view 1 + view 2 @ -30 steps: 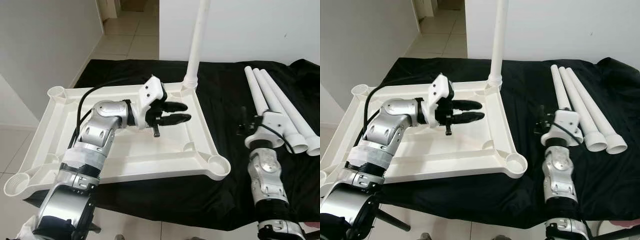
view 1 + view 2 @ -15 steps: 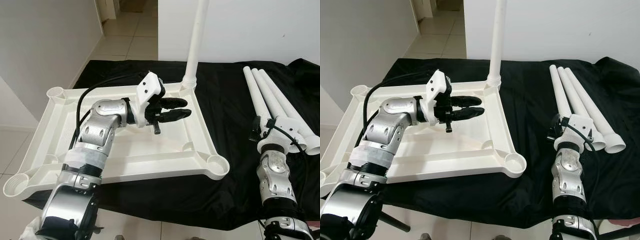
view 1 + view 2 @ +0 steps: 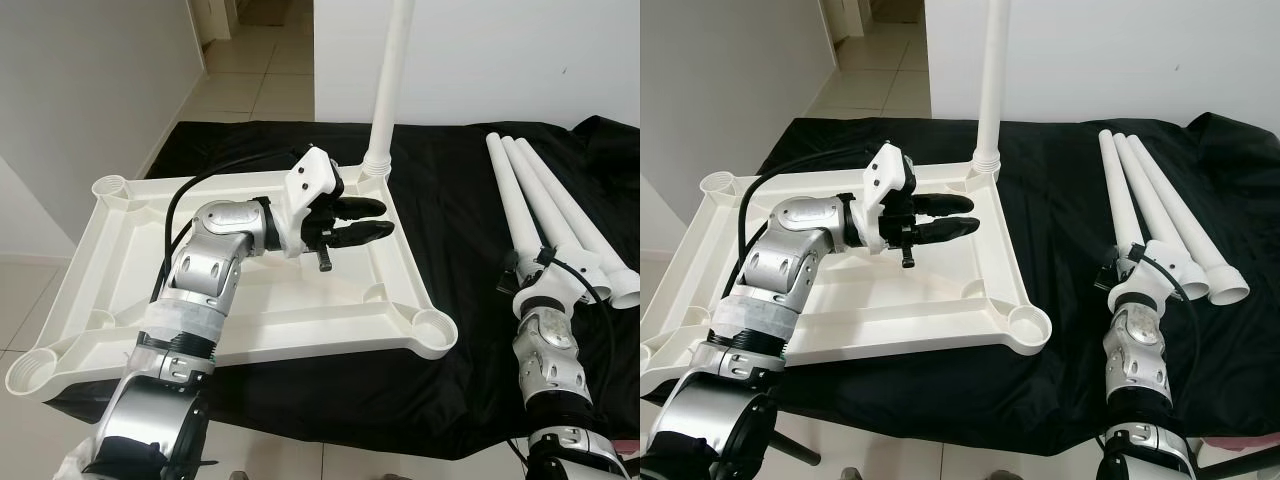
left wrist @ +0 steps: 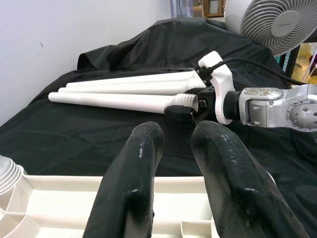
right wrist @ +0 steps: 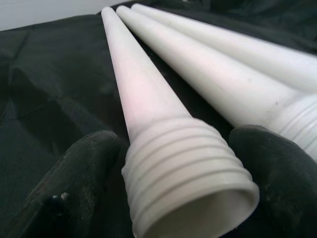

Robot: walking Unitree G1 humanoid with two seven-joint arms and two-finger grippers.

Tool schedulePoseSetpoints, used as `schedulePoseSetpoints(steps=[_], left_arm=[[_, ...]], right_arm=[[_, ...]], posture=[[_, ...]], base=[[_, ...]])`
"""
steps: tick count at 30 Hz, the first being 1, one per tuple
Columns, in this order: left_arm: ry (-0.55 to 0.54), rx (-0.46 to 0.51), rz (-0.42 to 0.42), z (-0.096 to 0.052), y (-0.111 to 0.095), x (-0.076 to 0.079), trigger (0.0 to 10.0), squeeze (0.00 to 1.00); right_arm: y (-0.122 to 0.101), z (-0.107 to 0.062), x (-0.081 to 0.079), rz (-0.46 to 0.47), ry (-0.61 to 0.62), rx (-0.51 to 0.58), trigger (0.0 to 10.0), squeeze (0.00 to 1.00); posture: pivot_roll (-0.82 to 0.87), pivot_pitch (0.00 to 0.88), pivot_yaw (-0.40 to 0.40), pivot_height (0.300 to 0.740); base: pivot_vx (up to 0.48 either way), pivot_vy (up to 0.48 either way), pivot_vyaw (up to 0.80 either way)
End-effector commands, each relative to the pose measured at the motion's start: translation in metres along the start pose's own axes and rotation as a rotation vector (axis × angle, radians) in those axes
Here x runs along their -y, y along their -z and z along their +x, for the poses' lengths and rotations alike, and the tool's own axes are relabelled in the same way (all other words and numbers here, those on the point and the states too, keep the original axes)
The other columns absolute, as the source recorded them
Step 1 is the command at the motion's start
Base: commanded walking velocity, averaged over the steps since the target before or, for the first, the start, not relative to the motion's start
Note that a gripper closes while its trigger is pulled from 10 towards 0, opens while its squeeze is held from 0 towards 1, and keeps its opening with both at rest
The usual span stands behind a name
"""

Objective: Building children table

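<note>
Near right edge of black-draped bench — right gripper point(image 5: 163, 173) straddling threaded end of nearest loose leg point(image 3: 1120, 205), fingers spread, unclenched; leg's long axis runs away from claw. Left gripper point(image 3: 375, 220) parted, empty, over upturned tabletop point(image 3: 100, 290).

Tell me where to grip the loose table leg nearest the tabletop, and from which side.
Grip the nearest leg at its ribbed, wider end, coming along its length from the robot's side. That threaded end faces the robot and already sits between the right claw fingers, and the neighbouring leg lies beside it with a gap for the finger.
</note>
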State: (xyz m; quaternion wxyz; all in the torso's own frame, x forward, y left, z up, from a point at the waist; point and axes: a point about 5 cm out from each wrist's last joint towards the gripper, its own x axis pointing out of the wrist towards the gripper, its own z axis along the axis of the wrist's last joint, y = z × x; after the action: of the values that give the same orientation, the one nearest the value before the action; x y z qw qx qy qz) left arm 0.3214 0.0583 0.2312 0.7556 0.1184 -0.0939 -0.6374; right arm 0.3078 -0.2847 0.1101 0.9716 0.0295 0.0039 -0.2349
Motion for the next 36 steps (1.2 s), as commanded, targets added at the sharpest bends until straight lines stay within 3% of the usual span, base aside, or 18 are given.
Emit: schedulePoseSetpoints(steps=[1,11,22,23,24,25,31,32,33,34,35,36], left_arm=[[-0.338,-0.015,-0.022,-0.004,0.005,-0.016,10.0,0.0],[-0.356,-0.014,-0.02,-0.003,0.004,-0.017,10.0,0.0],[-0.377,-0.013,-0.02,-0.005,0.003,-0.019,10.0,0.0],[-0.381,-0.013,-0.021,-0.005,0.003,-0.019,10.0,0.0],[-0.381,-0.013,-0.021,-0.005,0.003,-0.019,10.0,0.0],[-0.384,-0.012,-0.021,-0.005,0.003,-0.019,10.0,0.0],[-0.393,-0.007,-0.023,-0.004,0.002,-0.021,10.0,0.0],[-0.398,-0.006,-0.023,-0.004,0.002,-0.021,10.0,0.0],[-0.398,-0.006,-0.023,-0.004,0.002,-0.021,10.0,0.0],[-0.402,-0.005,-0.023,-0.004,0.003,-0.021,10.0,0.0],[-0.407,-0.004,-0.025,-0.004,0.003,-0.022,10.0,0.0],[-0.411,-0.004,-0.027,-0.005,0.003,-0.022,10.0,0.0]], right_arm=[[0.002,0.003,0.001,0.023,-0.024,-0.03,10.0,0.0],[0.003,0.013,-0.005,0.033,-0.13,-0.079,10.0,0.0],[0.012,0.012,-0.015,0.025,-0.212,-0.126,9.7,0.0],[0.014,0.011,-0.017,0.017,-0.229,-0.133,3.6,0.0],[0.014,0.011,-0.017,0.017,-0.229,-0.133,3.6,0.0],[0.016,0.01,-0.017,0.01,-0.239,-0.136,0.0,0.0],[0.019,0.009,-0.02,0.004,-0.268,-0.142,0.0,0.0],[0.02,0.008,-0.02,0.003,-0.273,-0.143,3.2,0.0],[0.02,0.008,-0.02,0.003,-0.273,-0.143,3.2,0.0],[0.02,0.007,-0.022,0.0,-0.289,-0.138,4.6,0.0],[0.019,0.006,-0.024,-0.003,-0.307,-0.12,10.0,0.0],[0.019,0.005,-0.026,-0.004,-0.32,-0.107,10.0,0.0]], posture=[[-0.11,0.0,0.065,0.74],[-0.1,0.0,0.063,0.74],[-0.09,0.0,0.058,0.74],[-0.09,0.0,0.058,0.74],[-0.09,0.0,0.058,0.74],[-0.1,0.0,0.058,0.74],[-0.1,0.0,0.056,0.74],[-0.1,0.0,0.055,0.74],[-0.1,0.0,0.055,0.74],[-0.1,0.0,0.055,0.74],[-0.1,0.0,0.055,0.74],[-0.1,0.0,0.055,0.74]], base=[[0.0,0.0,0.0],[0.0,0.0,0.0],[0.0,0.0,0.0],[0.0,0.0,0.0],[0.0,0.0,0.0],[0.0,0.0,0.0],[0.0,0.0,0.0],[0.0,0.0,0.0],[0.0,0.0,0.0],[0.0,0.0,0.0],[0.0,0.0,0.0],[0.0,0.0,0.0]])
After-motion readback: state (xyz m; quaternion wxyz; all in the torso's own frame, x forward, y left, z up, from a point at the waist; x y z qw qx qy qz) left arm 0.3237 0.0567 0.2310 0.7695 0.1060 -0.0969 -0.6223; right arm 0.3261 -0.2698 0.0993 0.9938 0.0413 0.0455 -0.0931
